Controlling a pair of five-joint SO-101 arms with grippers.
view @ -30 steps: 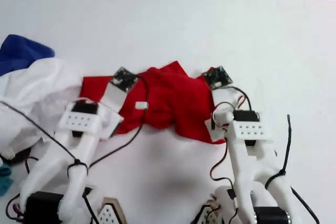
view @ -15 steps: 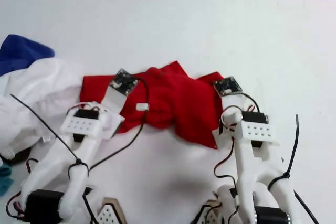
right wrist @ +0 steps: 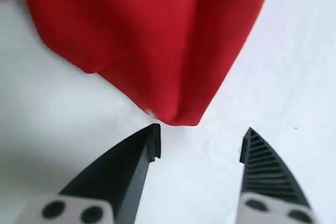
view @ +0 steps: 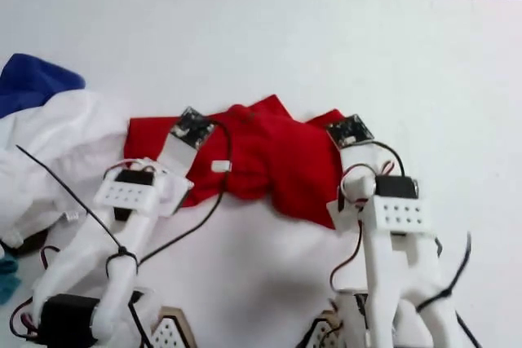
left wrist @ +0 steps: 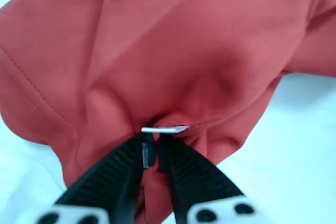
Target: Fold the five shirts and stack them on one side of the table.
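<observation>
When looked at from above, hard to see any fingertips: tucked under the little boards on both wrists. Red shirt (view: 261, 160) crumpled near the middle of the table (view: 326, 46), partly covered by both arms. White shirt (view: 57, 148) and blue shirt (view: 33, 79) cut off at the table's left edge. Hard to tell how many white shirts in that heap.

Left gripper (left wrist: 154, 142) closed narrow, pinching a bunched fold of the red shirt. Right gripper (right wrist: 201, 132) spread wide, holding nothing, just short of the shirt's near corner, with bare table under it.

Since a second ago: right arm drawn back a bit toward its base. Left arm hardly moved.

Lots of bare table behind the red shirt and off to the right. Little room on the left, with the white shirt just beside the red one.
</observation>
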